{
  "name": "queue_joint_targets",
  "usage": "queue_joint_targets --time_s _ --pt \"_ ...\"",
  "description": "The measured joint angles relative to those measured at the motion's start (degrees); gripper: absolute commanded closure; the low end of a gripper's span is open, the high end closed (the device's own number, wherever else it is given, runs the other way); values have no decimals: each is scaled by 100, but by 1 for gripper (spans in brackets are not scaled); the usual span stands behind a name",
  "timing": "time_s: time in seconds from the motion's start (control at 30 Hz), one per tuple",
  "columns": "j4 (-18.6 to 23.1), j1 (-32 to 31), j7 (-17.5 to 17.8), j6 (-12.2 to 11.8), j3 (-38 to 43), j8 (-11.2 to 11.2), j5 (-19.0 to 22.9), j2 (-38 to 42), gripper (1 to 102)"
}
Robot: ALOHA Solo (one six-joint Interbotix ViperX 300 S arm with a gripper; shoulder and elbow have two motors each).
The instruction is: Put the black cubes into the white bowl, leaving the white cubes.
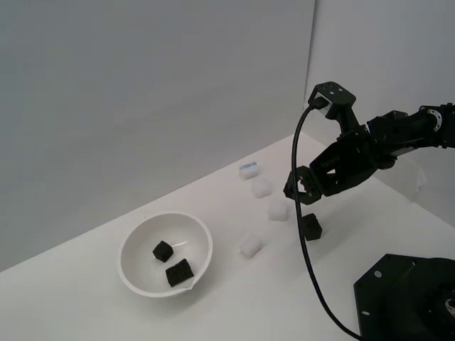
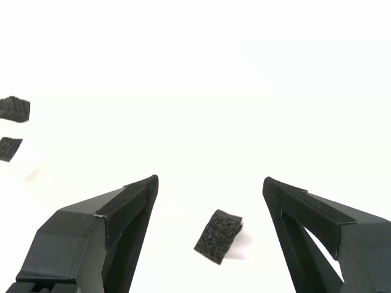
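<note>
White cubes [image 1: 261,187] washed out in wrist view.

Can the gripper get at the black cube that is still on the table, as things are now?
Probably yes. The gripper is open and hangs just above the black cube, and the wrist view shows the cube lying between the spread fingers. The nearest white cube sits apart from it, so nothing seems to block a descent.

The white bowl [image 1: 165,253], round and glossy, sits upright on the table, holding two matte black cubes [image 1: 162,250] [image 1: 179,273] lying apart inside it. A third black cube [image 1: 311,226] rests on the table, well apart from the bowl. Four white cubes [image 1: 248,169] [image 1: 261,187] [image 1: 278,210] [image 1: 250,244] form a loose line running from the table's far edge toward the bowl; the farthest bears a blue mark.
</note>
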Motion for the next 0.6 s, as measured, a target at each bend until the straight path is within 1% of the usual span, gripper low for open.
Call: queue_joint_targets --time_s 0.2,0.27,0.4,0.6 --pt "97 202 -26 0 149 0 97 149 6" --pt "88 255 35 0 167 0 97 176 6" --pt "35 255 220 0 123 0 35 114 6" --pt "-246 255 650 0 -237 0 -237 -237 6"
